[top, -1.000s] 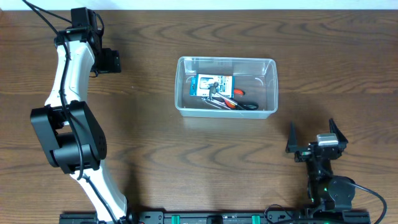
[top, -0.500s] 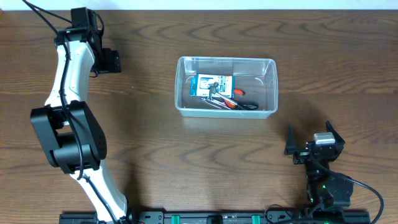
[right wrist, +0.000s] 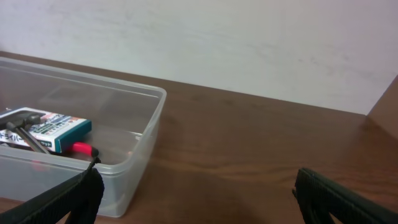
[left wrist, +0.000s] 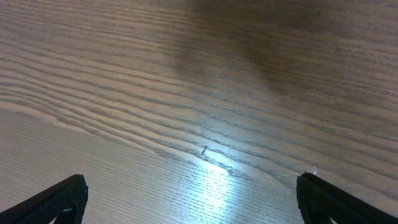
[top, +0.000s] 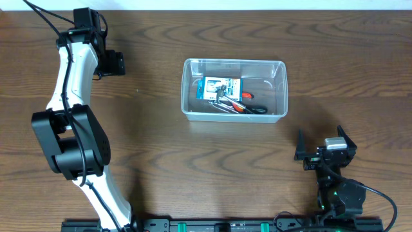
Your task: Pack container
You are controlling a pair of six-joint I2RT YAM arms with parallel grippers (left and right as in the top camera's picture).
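A: Between the fingers of the right gripper (right wrist: 199,208), is anything there?
B: Nothing. They're spread wide above the table (right wrist: 249,155). Ahead and to their left sits the container (right wrist: 146,99), holding a blue-and-white box (right wrist: 59,127) and small tools (top: 248,107).
A: And the left gripper (left wrist: 199,199)?
B: Released too, well apart from it. Packing looks finished. The next move, I'd judge, calls for spotting any leftover item.

No text is legible. The blue-and-white box (right wrist: 55,127) inside the container (right wrist: 148,134), ahead and left of the right gripper (right wrist: 196,190), carries printed lines, too small and blurred to read.
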